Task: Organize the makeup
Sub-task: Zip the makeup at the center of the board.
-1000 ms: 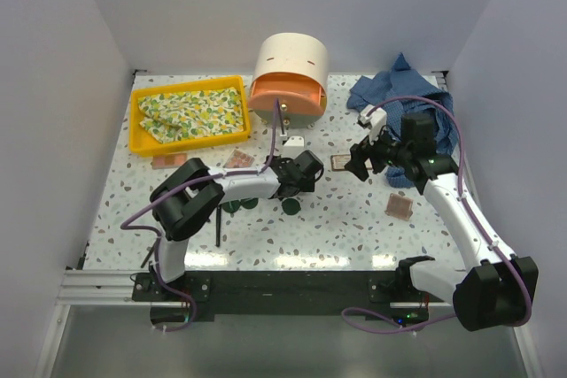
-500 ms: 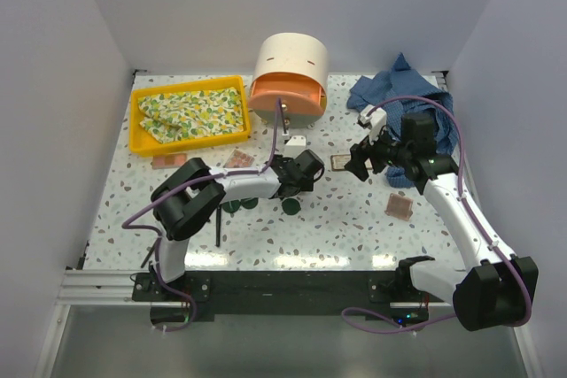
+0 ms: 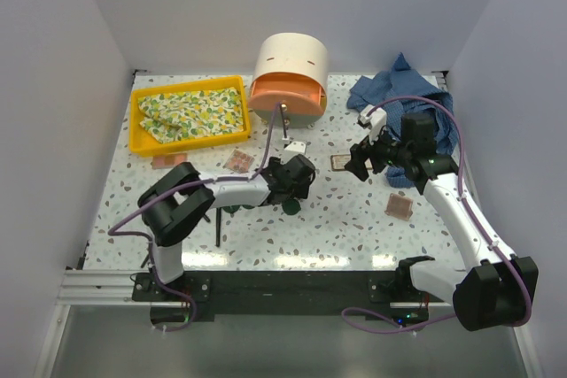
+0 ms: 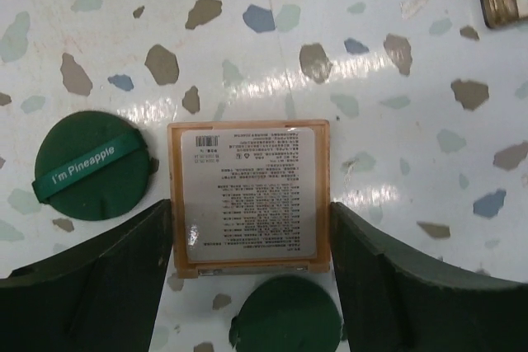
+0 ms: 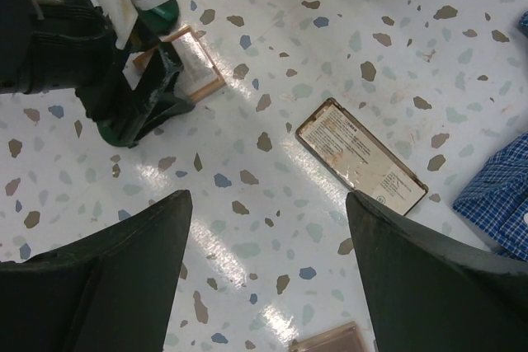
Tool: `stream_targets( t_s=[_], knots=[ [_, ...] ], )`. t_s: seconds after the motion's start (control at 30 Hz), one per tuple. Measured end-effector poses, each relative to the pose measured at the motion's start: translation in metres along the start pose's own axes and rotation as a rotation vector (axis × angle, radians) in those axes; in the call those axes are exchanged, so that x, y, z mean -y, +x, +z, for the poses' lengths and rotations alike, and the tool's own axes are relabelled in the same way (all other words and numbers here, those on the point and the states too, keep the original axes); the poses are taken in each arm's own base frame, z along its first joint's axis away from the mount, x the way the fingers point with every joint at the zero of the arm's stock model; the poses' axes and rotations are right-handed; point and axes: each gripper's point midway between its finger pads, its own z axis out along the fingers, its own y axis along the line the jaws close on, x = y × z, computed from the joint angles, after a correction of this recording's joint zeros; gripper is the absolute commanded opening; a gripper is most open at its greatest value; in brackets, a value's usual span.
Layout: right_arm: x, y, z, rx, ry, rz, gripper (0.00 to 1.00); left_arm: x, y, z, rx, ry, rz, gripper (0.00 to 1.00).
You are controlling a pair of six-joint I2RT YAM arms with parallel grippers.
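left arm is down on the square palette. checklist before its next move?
1. Centring: square palette sits midway in left gripper, a finger against each side edge: ok.
2. Side clearance: labelled green disc lies right beside one finger: cannot tell.
3. Near clearance: second green disc sits between the fingers at the palette's edge: not ok.
4. Lift: palette off the table: not yet.
5. Other arm: right gripper open, empty, near the rectangular palette: ok.
6. Arm spacing in the top view: ok.
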Motion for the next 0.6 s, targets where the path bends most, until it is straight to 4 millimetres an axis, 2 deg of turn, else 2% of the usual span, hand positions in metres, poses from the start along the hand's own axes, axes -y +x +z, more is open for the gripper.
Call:
stream_targets(
  t_s=[0.13,0.4,0.6],
  knots=[
    [0.0,0.0,0.0,0.0,0.0,0.0,0.8,-0.005,0.004,-0.018,0.002,0.061,0.048,0.23],
    [0.001,0.0,0.0,0.0,0.001,0.001,0.8,0.01,-0.042,-0.067,0.146,0.238,0.052,0.21],
    [0.002,0.0,-0.001,0.001,0.004,0.003,0.8,0.014,-0.067,-0.104,0.239,0.336,0.064,0.21]
  ],
)
